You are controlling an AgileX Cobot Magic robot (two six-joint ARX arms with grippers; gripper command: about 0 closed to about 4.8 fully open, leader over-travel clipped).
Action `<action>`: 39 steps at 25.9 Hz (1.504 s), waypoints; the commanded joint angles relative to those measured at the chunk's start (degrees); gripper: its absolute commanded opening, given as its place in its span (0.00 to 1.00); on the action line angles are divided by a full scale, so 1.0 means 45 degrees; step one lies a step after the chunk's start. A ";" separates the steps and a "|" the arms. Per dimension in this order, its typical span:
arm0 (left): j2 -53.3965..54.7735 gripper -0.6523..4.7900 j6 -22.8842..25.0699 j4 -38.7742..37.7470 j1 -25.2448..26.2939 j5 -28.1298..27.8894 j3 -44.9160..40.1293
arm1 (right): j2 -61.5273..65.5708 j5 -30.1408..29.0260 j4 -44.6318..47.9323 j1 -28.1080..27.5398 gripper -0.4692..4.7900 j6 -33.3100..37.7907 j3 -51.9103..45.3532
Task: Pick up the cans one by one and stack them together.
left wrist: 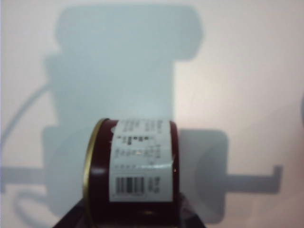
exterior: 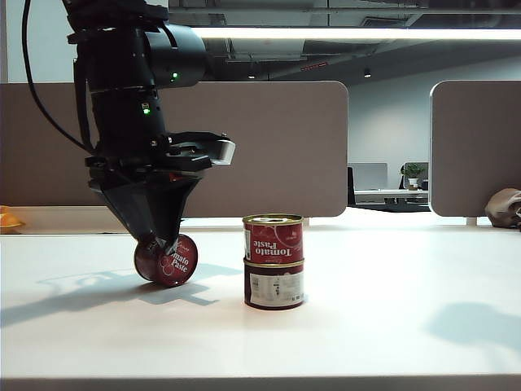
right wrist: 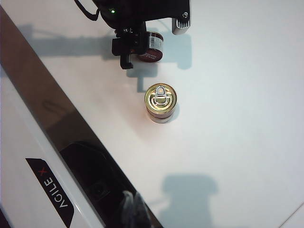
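Exterior view: white desk (exterior: pixel 391 326) carries two stacked dark red tomato-paste tins (exterior: pixel 273 261) at centre. Left pincer (exterior: pixel 165 254) points down, its jaws around a third tin (exterior: pixel 167 261) lying on its side. Right pincer is unseen, closed.

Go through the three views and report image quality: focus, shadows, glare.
Exterior view: sharp, ceiling strip light glares; left gripper at the lying can casts a shadow leftward on the table. Left wrist view: soft focus, can label blurred, soft-edged shadows. Right wrist view: crisp, stacked cans shining; right gripper blurred.
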 commanded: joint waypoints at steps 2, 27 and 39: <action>0.0015 0.50 -0.0010 0.0068 0.0019 -0.0107 0.0049 | -0.0049 -0.0049 0.0039 0.0005 0.08 0.0019 0.0034; 0.0024 0.27 -0.0588 0.0214 -0.0146 -0.3827 -0.0622 | -0.0049 -0.0053 -0.0039 0.0005 0.08 -0.0083 0.0034; 0.0029 0.27 -0.0476 -0.0423 -0.0976 -0.6985 -0.0845 | -0.0039 -0.0053 0.0335 0.0000 0.08 -0.0257 0.0034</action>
